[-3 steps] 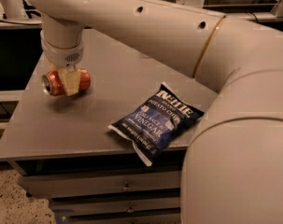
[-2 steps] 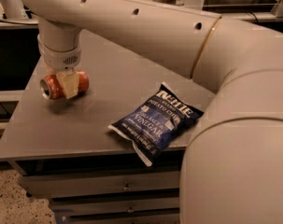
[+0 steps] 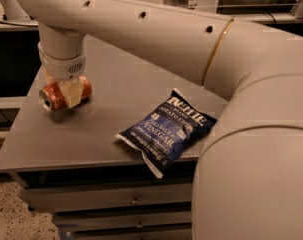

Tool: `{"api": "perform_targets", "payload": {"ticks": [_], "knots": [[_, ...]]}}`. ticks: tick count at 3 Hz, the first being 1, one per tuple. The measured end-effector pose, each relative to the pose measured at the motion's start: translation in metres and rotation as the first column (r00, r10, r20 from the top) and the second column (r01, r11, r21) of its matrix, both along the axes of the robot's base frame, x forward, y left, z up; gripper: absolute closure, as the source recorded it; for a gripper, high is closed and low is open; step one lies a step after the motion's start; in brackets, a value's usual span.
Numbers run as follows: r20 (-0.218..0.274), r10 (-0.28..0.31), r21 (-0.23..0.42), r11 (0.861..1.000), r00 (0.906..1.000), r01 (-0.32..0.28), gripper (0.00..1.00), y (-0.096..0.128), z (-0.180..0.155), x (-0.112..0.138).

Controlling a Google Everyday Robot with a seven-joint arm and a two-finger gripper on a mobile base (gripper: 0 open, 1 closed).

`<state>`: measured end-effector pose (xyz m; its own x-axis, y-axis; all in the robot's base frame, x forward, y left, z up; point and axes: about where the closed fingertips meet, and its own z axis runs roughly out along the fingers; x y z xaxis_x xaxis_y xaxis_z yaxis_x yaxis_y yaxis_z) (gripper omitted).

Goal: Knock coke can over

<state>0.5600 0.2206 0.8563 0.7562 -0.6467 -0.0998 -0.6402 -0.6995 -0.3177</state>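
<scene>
We are seeing the hand (image 3: 67, 92) at the left part of the tabletop (image 3: 116, 96), hanging down from the pale arm (image 3: 141, 29). It is opening around the coke can (image 3: 54, 94): one pale finger (image 3: 72, 89) is crossing the front of the red body. The can is lying horizontal in the hand, with its silver end pointing to the left. Compared with one second ago, the hand is sitting a little lower and a little more to the left, and the can is keeping the same sideways pose. We are judging that the tipping itself is done, and what is remaining is to finish letting the can go and to lift away. Whether the can is already touching the tabletop or is hanging just above its shadow, we cannot tell.

To the left of the hand the tabletop edge is coming near, so a released can could be rolling off there. To the right of the hand there is bare surface, and then the blue chip bag (image 3: 166, 131) is lying well apart, overhanging the front edge above the drawers (image 3: 136, 201). Straight up is looking like the safest way out.
</scene>
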Motion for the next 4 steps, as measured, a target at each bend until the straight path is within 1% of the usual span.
{"api": "perform_targets", "payload": {"ticks": [1,3,4], "knots": [[-0.005,0.029,-0.013,0.999,0.9996,-0.029,0.00,0.001,-0.002,-0.004],[-0.009,0.061,-0.030,0.998,0.9981,-0.061,0.00,0.001,-0.005,-0.009],[-0.019,0.109,-0.082,0.991,0.9939,-0.110,0.00,-0.002,-0.012,-0.017]]}}
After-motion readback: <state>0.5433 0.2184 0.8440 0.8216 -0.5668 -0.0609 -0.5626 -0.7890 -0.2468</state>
